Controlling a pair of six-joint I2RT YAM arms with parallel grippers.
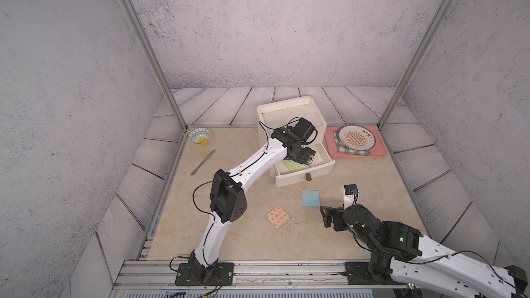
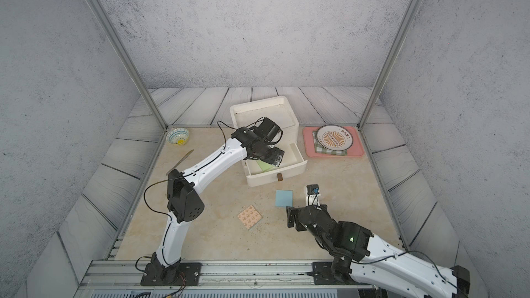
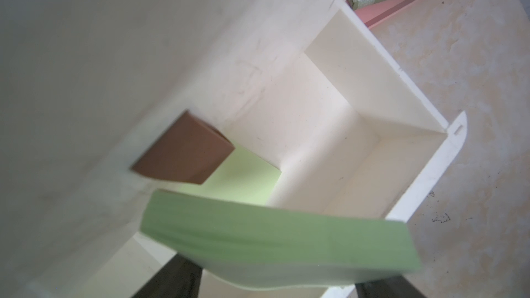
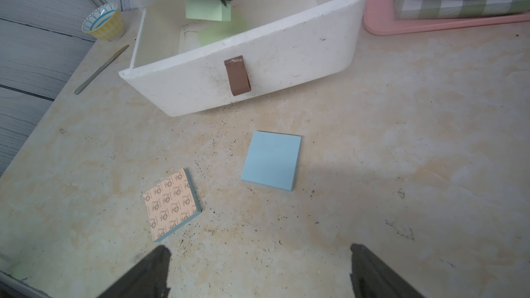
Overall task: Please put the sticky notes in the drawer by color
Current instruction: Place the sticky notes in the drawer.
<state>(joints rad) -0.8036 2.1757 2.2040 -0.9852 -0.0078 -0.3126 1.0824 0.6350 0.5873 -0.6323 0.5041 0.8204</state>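
Closest to the lens in the left wrist view is a light green pad (image 3: pixel 272 242), lying tilted across the 2 dark fingers of the left tool (image 1: pixel 305 158). The pad is clear of the drawer floor, but I cannot tell whether the fingers pinch it or merely flank it. It hangs over the open bottom drawer (image 4: pixel 258 53) of the white chest (image 1: pixel 286 107), directly above a second green pad (image 3: pixel 249 179) that lies flat in the drawer's left half. This is the relation the coming move turns on. With the same colour underneath, a straight drop should land it correctly, though the tilt could leave it leaning on a drawer wall.

The right tool (image 4: pixel 258 276) stands wide and empty, well above the worktop (image 4: pixel 401 139). The blue pad (image 4: pixel 271 160) lies just ahead of it, between the tool and the drawer front. The peach printed pad (image 4: pixel 170 204) lies further left, turned corner-on, between the 2 arms. Both pads are square, so neither has a long axis. The right arm is clearly nearer the blue pad, which probably needs a different drawer pulled out.
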